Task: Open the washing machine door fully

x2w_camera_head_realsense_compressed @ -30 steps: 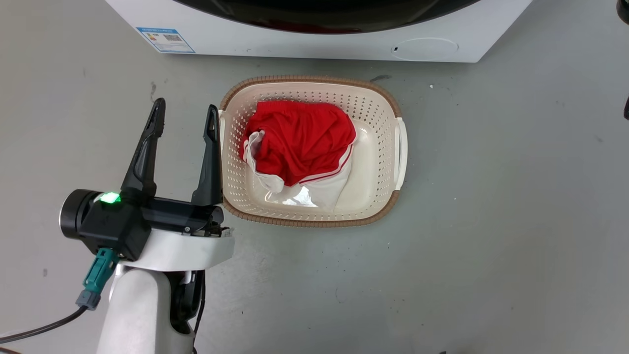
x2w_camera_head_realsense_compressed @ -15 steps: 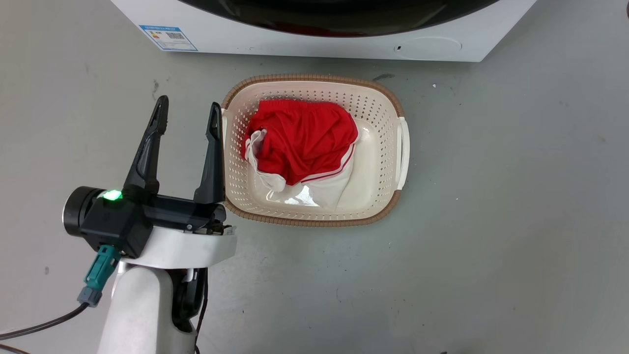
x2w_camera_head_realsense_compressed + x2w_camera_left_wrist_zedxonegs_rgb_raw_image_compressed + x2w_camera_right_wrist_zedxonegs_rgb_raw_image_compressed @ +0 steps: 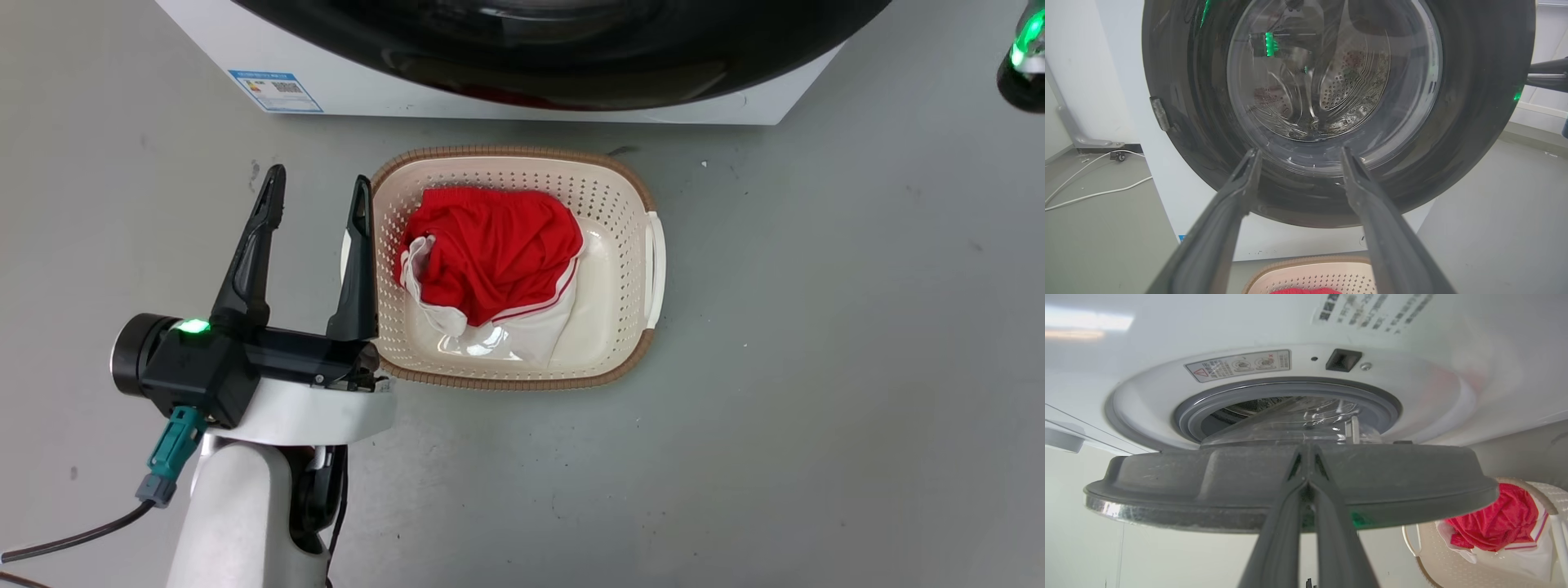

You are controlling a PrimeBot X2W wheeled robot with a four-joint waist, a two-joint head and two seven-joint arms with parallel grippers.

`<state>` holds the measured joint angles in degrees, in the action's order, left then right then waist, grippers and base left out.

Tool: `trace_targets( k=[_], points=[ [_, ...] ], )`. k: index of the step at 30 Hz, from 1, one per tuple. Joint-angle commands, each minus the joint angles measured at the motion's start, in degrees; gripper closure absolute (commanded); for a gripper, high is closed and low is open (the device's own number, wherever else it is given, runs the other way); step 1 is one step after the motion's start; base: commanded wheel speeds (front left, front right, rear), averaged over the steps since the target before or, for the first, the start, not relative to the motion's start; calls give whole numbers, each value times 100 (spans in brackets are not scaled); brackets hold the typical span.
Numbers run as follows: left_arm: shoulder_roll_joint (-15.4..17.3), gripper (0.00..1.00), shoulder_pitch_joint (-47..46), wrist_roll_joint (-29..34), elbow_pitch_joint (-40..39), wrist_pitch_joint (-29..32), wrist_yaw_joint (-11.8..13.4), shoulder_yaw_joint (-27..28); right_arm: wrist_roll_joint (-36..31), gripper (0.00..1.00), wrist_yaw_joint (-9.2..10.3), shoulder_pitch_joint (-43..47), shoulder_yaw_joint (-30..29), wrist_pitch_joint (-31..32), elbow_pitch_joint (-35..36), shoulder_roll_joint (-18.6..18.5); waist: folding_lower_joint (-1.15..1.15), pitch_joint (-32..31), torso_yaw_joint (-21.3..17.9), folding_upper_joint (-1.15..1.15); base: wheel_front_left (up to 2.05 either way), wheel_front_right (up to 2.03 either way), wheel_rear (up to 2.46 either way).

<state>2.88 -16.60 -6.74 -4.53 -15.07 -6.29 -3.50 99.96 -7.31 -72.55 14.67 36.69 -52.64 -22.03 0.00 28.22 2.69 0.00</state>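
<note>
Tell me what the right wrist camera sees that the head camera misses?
Right wrist view: the washing machine's round opening, a warning sticker, the latch hole, and the right gripper, fingers together against the door's grey inner side.
Head view: the left gripper, open, next to the basket in the picture, plus a blue label and lots of grey floor.
Both: the door, the washing machine, and the basket of red clothes.
</note>
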Motion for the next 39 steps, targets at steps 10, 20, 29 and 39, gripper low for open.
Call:
trace_targets(
  k=[10, 20, 29, 39],
  points=[
    [0, 0, 91, -38, 18, -15, 27, -60, -154, 100, -26, 174, 187, -409, 97, 411, 0, -123, -50, 0, 0, 0, 0],
    [0, 0, 76, -70, 32, -15, 55, -76, -15, 100, -25, 264, 221, -49, 38, 386, 0, -166, 45, 0, 0, 0, 0],
    [-1, 0, 233, -88, 173, -15, 127, -101, 115, 100, -25, 707, 233, 330, 222, 311, 0, -517, 89, 0, 0, 0, 0],
    [-1, 0, 645, -36, 416, -15, 236, -90, 265, 100, -25, 1918, 285, 465, 859, 519, 0, -1374, 5, 0, 0, 0, 0]
  ],
)
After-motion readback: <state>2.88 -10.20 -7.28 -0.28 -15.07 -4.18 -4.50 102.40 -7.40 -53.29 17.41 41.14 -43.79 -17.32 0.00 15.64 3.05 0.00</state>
